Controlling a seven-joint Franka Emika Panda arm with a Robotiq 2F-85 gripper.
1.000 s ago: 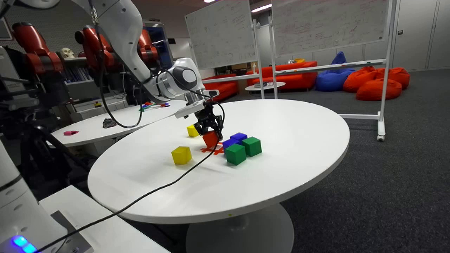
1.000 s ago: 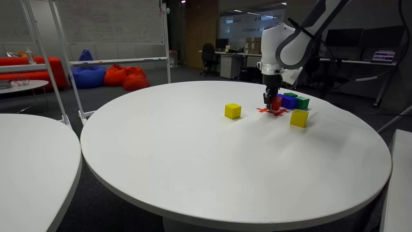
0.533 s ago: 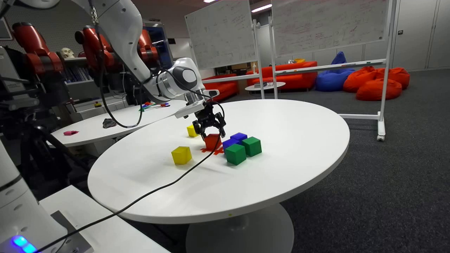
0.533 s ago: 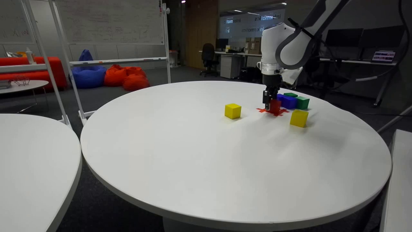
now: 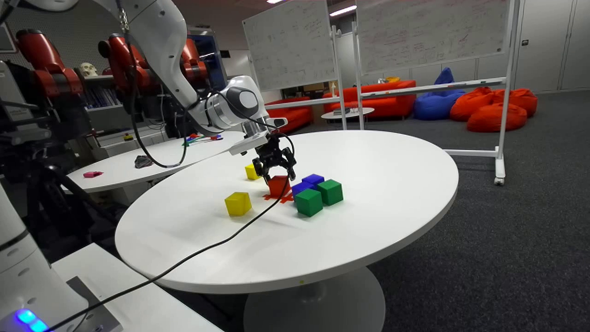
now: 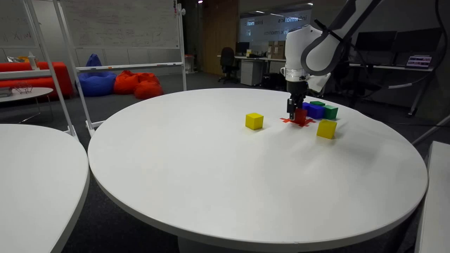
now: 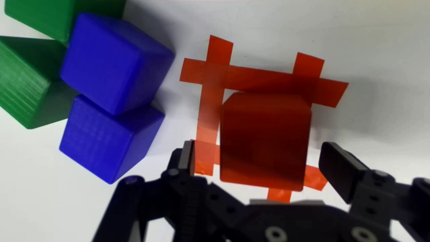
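End effector (image 7: 260,154) straddles red cube (image 7: 265,137), glass (image 6: 269,27) behind reading "informatics"

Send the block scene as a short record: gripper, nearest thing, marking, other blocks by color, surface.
gripper: open, holding nothing
nearest: red block, framed by the jaws, gap on each side in the wrist view
marking: red tape, crossed strips, partly hidden by the red block
blue: two blue blocks, close together beside the tape
green: two green blocks, clustered with the blue ones
yellow: two yellow blocks, each standing apart
surface: round white table
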